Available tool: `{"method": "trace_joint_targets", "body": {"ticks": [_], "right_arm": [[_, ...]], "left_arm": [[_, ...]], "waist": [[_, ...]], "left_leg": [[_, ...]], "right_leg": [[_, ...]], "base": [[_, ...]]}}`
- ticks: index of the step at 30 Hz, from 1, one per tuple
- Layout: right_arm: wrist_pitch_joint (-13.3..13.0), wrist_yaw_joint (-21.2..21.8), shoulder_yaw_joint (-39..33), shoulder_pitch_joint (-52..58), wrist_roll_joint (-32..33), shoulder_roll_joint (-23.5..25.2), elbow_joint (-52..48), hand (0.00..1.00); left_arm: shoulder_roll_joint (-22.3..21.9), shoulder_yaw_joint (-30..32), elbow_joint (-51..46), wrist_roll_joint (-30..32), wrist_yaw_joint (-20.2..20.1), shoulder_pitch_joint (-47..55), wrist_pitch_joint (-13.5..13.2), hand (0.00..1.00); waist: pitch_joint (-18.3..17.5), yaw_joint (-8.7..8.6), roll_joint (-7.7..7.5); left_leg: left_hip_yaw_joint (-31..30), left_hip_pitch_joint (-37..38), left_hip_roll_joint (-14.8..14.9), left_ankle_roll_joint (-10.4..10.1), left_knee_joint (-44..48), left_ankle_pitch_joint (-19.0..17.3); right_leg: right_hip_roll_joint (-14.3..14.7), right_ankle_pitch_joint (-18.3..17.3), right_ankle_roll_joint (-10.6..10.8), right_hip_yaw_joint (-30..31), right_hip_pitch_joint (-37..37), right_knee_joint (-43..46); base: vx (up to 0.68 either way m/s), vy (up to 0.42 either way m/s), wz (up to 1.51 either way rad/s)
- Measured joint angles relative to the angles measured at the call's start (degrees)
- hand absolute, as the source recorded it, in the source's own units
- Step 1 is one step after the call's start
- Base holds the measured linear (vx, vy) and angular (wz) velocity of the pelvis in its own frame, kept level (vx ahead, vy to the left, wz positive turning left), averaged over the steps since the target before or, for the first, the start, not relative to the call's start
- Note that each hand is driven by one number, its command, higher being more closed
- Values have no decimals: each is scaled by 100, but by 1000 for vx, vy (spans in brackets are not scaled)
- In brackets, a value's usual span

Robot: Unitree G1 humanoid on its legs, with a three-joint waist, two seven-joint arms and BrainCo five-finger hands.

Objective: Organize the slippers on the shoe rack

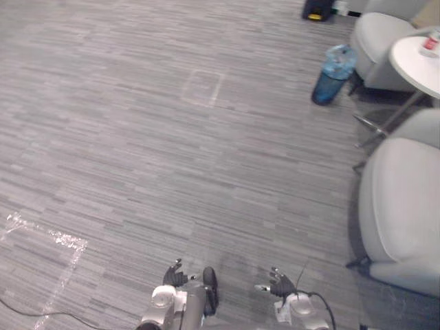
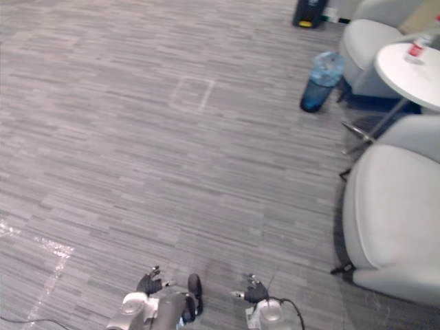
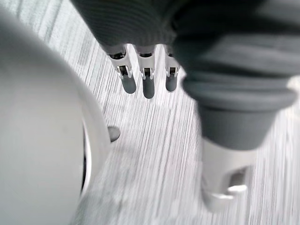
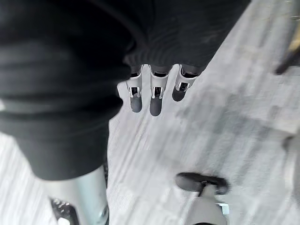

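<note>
Left hand [image 1: 174, 277] hangs low over the grey carpet [image 1: 137, 137], fingers [image 3: 147, 86] straight and loose, nothing in it. Right hand [image 1: 280, 282] alongside, fingers [image 4: 155, 101] relaxed too, equally empty. No telling from here where the slippers or shoe rack lie, so this looks like the search step: best to turn steadily, hands tucked in, and steer clear of the blue trash bin [image 1: 333, 73] and grey armchair [image 1: 399, 213] off right.
</note>
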Motion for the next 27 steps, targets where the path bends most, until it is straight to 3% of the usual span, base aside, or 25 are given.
{"method": "trace_joint_targets", "body": {"ticks": [1,2,3,4,5,6,9,10,11,12,13,14,15,16,17,18,19,20,21,22,23,24,25,26,27], "right_arm": [[-26,9,3,5,-2,-14,-34,0],[-34,5,4,8,-2,-30,-70,0],[-45,9,5,16,7,-51,-202,0],[-50,7,8,15,6,-63,-213,0],[-98,22,14,-29,7,-46,-249,0],[-132,35,16,-77,10,-41,-235,0],[-158,42,16,-79,68,5,-222,0],[-158,42,15,-79,71,6,-220,0],[-142,64,-26,-129,131,-35,-198,0],[-79,56,-50,-196,132,-40,-133,0],[-65,52,-57,-178,140,-49,-149,0],[-68,77,-20,-147,217,-155,-286,0],[-57,69,55,-104,221,-174,-356,0],[-1,52,230,-69,226,-255,-386,0],[8,43,242,-76,231,-247,-383,0],[24,22,275,-65,231,-129,-366,0],[28,3,342,-74,232,5,-366,0],[29,-2,370,-69,233,11,-360,0],[29,-6,421,-65,233,24,-268,0],[59,-11,416,-104,233,66,-160,0],[65,-18,416,-108,231,69,-149,0],[72,-27,410,-112,228,24,-106,0],[68,-27,418,-72,222,-41,2,0],[80,-27,420,-67,218,-54,46,0],[74,-33,427,-78,216,8,64,0]], "left_arm": [[35,4,117,1,2,2,33,0],[35,10,138,1,4,0,59,0],[39,3,154,2,5,1,81,0],[38,5,181,2,4,-6,81,0],[29,16,274,2,5,-37,92,0],[12,27,295,6,2,-41,100,0],[23,27,292,26,-5,-77,104,0],[23,27,292,27,-5,-78,104,0],[-122,112,318,42,-27,-29,99,0],[-251,371,281,47,-54,-39,90,0],[-292,425,251,52,-58,-33,94,0],[-496,627,216,93,-57,-63,100,0],[-535,752,188,112,-55,6,101,0],[-651,914,-10,74,-46,133,85,0],[-638,906,-80,70,-56,139,80,0],[-582,926,-217,45,-35,160,88,0],[-503,910,-378,18,-6,188,71,0],[-492,911,-393,12,-4,187,69,0],[-462,901,-442,-23,1,181,55,0],[-441,846,-429,-31,0,144,32,0],[-435,822,-424,-31,0,143,13,0],[-403,687,-388,-31,9,146,-39,0],[-356,520,-314,-38,18,142,-47,0],[-346,474,-280,-39,25,144,-49,0],[-208,392,-119,-35,36,70,-35,0]], "waist": [[11,-50,-21],[14,-76,-19],[54,-120,26],[62,-137,30],[89,-218,22],[93,-228,32],[47,-315,-66],[44,-318,-71],[-62,-399,143],[-59,-344,208],[-51,-363,219],[16,-417,342],[-15,-394,376],[21,-227,517],[31,-170,572],[47,-87,531],[60,-7,409],[53,3,388],[57,56,355],[53,107,346],[47,118,351],[30,133,391],[-17,172,480],[-52,176,480],[-203,102,271]], "left_leg": [[-226,408,-51,1,-209,-61],[-308,537,-46,7,-272,-84],[-497,889,-2,-22,-450,-127],[-559,984,21,-25,-507,-143],[-744,1267,120,-37,-638,-252],[-906,1479,241,-46,-691,-425],[-1271,1687,308,-142,-608,-854],[-1283,1697,307,-148,-595,-867],[-1584,1866,570,-305,-410,-1142],[-1642,1691,564,-536,146,-1005],[-1632,1595,521,-630,418,-945],[-1433,1171,512,-1075,1783,-675],[-1202,829,577,-1354,2776,-385],[-673,261,1034,-1338,4220,-156],[-529,106,1207,-1248,4543,-221],[-243,-235,1442,-1136,4911,-403],[28,-627,1520,-1076,4823,-587],[98,-741,1521,-1049,4715,-645],[285,-1035,1469,-994,4108,-799],[344,-1191,1306,-964,3005,-789],[307,-1233,1223,-967,2526,-724],[-12,-1245,994,-1053,1095,-257],[-426,-1220,920,-1149,248,716],[-450,-1194,902,-1034,254,946],[-359,-1151,696,-788,239,768]], "right_leg": [[67,-484,-238,233,-644,1170],[140,-646,-238,292,-886,1412],[290,-1067,-260,440,-1415,1539],[331,-1168,-255,471,-1537,1432],[464,-1413,-247,519,-1931,823],[615,-1435,-204,541,-2212,-181],[748,-721,-108,849,-2295,-2618],[748,-661,-132,858,-2297,-2664],[893,-189,-462,709,-2164,-2689],[811,-388,-602,565,-2098,-2408],[771,-439,-642,522,-2111,-2249],[795,-671,-565,330,-2023,-1947],[756,-694,-698,339,-1634,-2367],[934,-1090,-832,378,-1029,-2664],[1000,-1160,-900,388,-859,-2741],[1021,-1300,-949,399,-446,-2913],[912,-1415,-948,432,22,-3229],[887,-1420,-954,446,146,-3321],[772,-1423,-957,483,524,-3634],[619,-1425,-953,527,793,-3858],[571,-1426,-952,546,860,-3914],[500,-1425,-951,683,1043,-4067],[541,-1430,-941,905,1193,-4172],[554,-1442,-920,969,1214,-4155],[316,-1414,-847,1058,1098,-3859]], "base": [[471,71,78],[531,11,77],[264,-7,51],[534,-51,66],[453,-85,56],[541,-109,61],[471,-159,51],[565,-209,76],[638,-181,72],[642,-176,80],[624,-184,66],[477,-187,59],[630,-171,50],[510,-94,13],[594,-55,-5],[540,-69,-1],[534,-71,1],[545,-63,-6],[653,6,-26],[550,21,-33],[564,81,-46],[479,143,-61],[600,202,-63],[601,262,-43],[744,293,-9]]}}
